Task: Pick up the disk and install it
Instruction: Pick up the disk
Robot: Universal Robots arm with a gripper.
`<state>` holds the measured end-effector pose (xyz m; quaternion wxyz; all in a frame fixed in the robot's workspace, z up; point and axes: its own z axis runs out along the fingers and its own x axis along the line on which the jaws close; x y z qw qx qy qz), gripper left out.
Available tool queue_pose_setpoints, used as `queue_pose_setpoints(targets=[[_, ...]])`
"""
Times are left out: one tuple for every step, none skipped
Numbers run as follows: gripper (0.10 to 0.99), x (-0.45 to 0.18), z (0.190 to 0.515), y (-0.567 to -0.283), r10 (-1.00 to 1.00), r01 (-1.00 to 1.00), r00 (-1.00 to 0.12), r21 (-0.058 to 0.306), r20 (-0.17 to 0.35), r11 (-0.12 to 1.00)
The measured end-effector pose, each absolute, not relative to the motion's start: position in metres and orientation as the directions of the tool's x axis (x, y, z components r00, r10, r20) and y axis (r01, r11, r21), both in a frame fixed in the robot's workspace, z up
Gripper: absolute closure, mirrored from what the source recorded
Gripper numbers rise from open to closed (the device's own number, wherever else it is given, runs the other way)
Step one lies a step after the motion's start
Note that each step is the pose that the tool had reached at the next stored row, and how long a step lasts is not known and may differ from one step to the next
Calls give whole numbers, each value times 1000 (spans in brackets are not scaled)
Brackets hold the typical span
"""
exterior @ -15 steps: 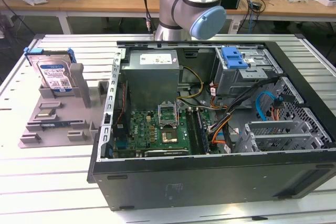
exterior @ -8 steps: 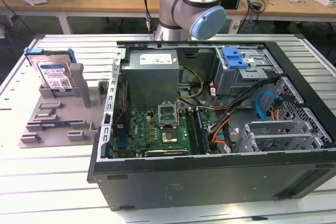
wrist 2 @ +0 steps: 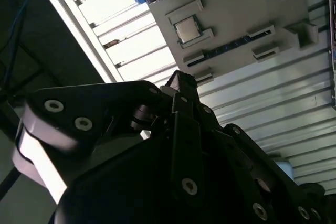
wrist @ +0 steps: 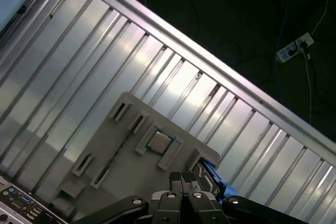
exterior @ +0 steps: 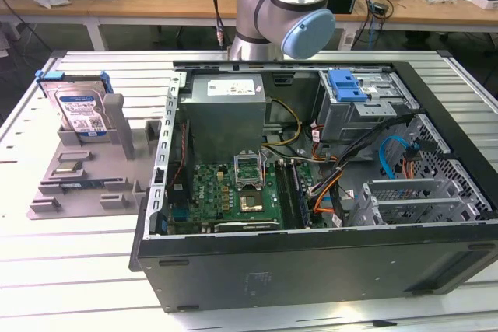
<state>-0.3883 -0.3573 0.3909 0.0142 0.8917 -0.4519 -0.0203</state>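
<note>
While the disk (exterior: 80, 110) stands upright in its grey stand (exterior: 54, 192), untouched, the gripper (wrist: 182, 176) hangs well above it, jaws pressed together on nothing. Pickup looks barely begun. I reckon grasping calls for parted jaws squared to its edges.

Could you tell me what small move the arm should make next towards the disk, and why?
Probably open the tool: in the first wrist view its fingertips meet with nothing between them, above the grey stand, while the disk stands propped upright in that stand, ungrasped. Shut fingers likely could not straddle its edges.
</note>
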Motion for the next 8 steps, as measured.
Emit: queue_pose_setpoints(targets=[[980,-388,391,-357,-795,-793,607,44,-23,-607],[980,-388,391,-357,-779,-778,627,44,-23,-627],[980,-388,391,-357,-764,-763,645,44,-23,-645],[980,-388,391,-357,-756,-755,654,44,-23,-654],[980,-388,391,-357,-748,-746,664,44,-23,-664],[980,-388,391,-357,-736,-734,677,44,-23,-677],[980,-388,391,-357,-724,-722,690,44,-23,-690],[980,-388,391,-357,-713,-712,701,44,-23,-701]])
